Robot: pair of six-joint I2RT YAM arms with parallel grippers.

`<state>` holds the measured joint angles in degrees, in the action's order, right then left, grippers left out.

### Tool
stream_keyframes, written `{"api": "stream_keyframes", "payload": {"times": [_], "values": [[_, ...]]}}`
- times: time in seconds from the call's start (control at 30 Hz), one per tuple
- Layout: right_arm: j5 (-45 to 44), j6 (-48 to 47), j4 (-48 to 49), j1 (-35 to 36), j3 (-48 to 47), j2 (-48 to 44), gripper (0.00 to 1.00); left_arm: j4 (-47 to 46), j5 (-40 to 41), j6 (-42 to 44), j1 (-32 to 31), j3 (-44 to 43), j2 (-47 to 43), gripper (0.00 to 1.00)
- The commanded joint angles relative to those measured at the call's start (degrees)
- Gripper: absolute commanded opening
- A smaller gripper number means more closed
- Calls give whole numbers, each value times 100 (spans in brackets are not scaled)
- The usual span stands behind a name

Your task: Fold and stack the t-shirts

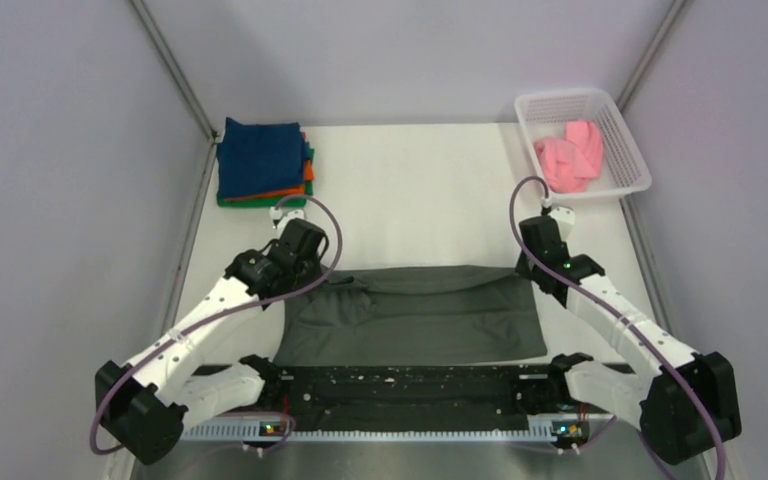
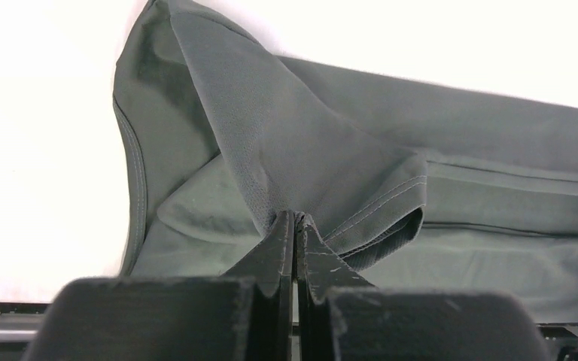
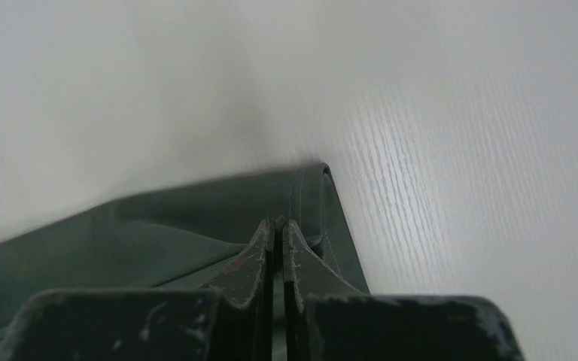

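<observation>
The charcoal grey t-shirt [image 1: 415, 315] is plain, with matching stitching. In the stack, the navy blue t-shirt [image 1: 258, 155] tops the orange t-shirt [image 1: 308, 171] and green t-shirt [image 1: 245, 203], all plain. The pink t-shirt [image 1: 572, 155] sits in a white mesh basket [image 1: 563, 95]. The bench [image 1: 410, 190] is white with faint grain. The left gripper [image 2: 295, 218] and right gripper [image 3: 279, 224] are black, scuffed pale; the cables [image 1: 336, 245] are purple.

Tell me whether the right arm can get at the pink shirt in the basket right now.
Probably not yet: the right gripper looks shut on the grey shirt. The pink shirt lies uncovered in the open basket just beyond.
</observation>
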<state>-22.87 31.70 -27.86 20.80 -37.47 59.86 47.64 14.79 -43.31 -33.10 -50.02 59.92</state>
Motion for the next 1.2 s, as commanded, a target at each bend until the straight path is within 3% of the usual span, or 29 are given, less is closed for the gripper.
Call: {"api": "stream_keyframes", "payload": {"times": [0.0, 0.23, 0.47, 0.57, 0.63, 0.7, 0.73, 0.8, 0.87, 0.97, 1.0, 1.17], "values": [[-99, 56, -156, 45, -369, -22, 0, 31, -12, -169, -23, -24, -260, 0], [-44, 25, -189, 43, -445, -82, 0, 312, -63, -349, -31, 10, -467, 0], [206, 58, -247, 38, -48, -299, 0, 487, -717, -979, -163, 1045, -856, 0], [244, 136, -188, 39, 192, -332, 5, 295, -1006, -1287, -173, 1680, -1024, 3], [224, 236, -235, 38, 308, -332, 10, 175, -1341, -1415, -172, 1981, -1031, 13], [238, 444, -381, 36, 397, -375, 23, 398, -1320, -1519, -175, 2048, -1085, 28], [212, 549, -476, 38, 445, -435, 39, 624, -1241, -1544, -176, 1987, -1151, 40], [114, 707, -692, 41, 447, -589, 50, 1031, -1263, -1481, -180, 1826, -1379, 61], [-6, 823, -936, 42, 387, -792, 61, 1111, -1443, -1349, -184, 1681, -1671, 96], [-83, 927, -1103, 46, 234, -1066, 92, 995, -1569, -1210, -181, 1459, -1922, 99], [-21, 929, -1097, 42, 186, -1133, 98, 909, -1537, -1185, -186, 1383, -1938, 99], [1270, 188, -173, 42, 197, -1258, 99, -111, -1301, -1190, -183, 1172, -1512, 99]]}}
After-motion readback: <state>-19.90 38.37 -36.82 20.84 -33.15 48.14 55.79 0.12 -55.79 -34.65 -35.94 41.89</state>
